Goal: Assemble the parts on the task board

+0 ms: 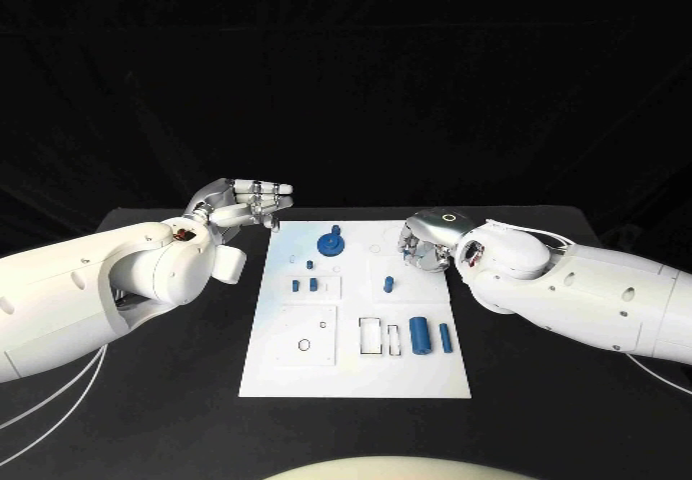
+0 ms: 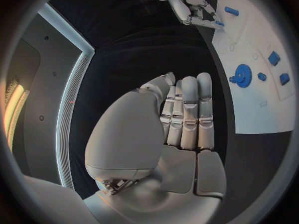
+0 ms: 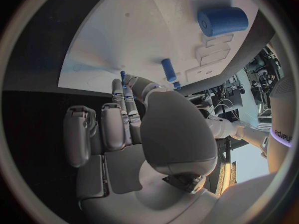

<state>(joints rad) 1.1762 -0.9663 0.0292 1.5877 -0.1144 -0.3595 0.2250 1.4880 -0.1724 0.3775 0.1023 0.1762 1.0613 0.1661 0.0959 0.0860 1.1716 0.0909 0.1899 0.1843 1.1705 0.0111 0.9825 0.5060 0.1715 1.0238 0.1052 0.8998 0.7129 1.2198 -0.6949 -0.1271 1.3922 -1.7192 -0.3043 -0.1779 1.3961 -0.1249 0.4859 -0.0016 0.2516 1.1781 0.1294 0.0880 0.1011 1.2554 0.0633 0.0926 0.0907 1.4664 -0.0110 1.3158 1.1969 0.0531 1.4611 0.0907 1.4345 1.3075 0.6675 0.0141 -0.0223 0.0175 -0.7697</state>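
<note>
Left hand (image 1: 245,203) hovers flat and empty; right hand (image 1: 427,242) pinches a small blue part (image 3: 122,76) over the task board (image 1: 289,370).

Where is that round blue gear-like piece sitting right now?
In the head view, the round blue gear-like piece sits near the far edge of the white task board, left of its middle, closer to the left hand than the right hand.

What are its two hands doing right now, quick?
Left hand: open, holding nothing, beside the board.
Right hand: over the board's edge; grip cannot be told.
</note>
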